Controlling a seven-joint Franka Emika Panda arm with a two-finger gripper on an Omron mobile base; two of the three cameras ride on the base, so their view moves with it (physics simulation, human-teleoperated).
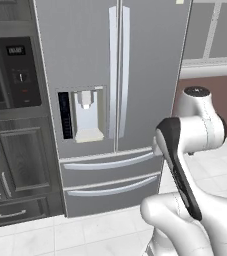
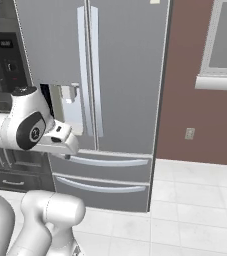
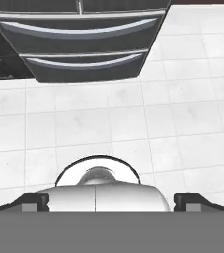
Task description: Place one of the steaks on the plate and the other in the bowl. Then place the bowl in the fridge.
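The pincer (image 3: 111, 201) stood spread wide, its two small dark fingertips (image 3: 34, 201) far apart at the bottom of the hand view, with nothing between them. It pointed down at the white tiled floor (image 3: 182, 123) in front of the tall grey stainless French-door fridge (image 1: 85, 65). The hand view caught the fridge's two lower drawers (image 3: 79, 47) from above, their long curved handles running across. The base views showed what the hand view did not: both upper doors shut, their vertical handles side by side at the centre seam, and the dispenser panel (image 1: 82, 114) on the left door. The fridge's long axis stood upright. Dark cabinets with a built-in oven (image 1: 10, 75) stood just left of the fridge.
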